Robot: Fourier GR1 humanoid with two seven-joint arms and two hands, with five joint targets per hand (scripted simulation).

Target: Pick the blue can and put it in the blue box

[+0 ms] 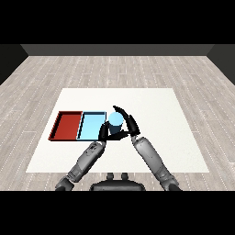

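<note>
The blue can [115, 122] is held by the left hand [129, 123] just at the light blue tray's right edge.

The right hand's fingers [122, 110] arch over the can's top and right side, while the thumb wraps below. The left hand [104, 132] sits just beside the can's lower left; whether its fingers are spread or bent cannot be told. Left of the can lies the light blue tray [92, 124], touching the red tray [66, 125], both on the white worktop [156, 133].

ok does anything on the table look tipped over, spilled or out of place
Nothing stands out. The blue can is upright in the left hand, just right of the light blue tray. The red tray lies squarely beside it.
</note>
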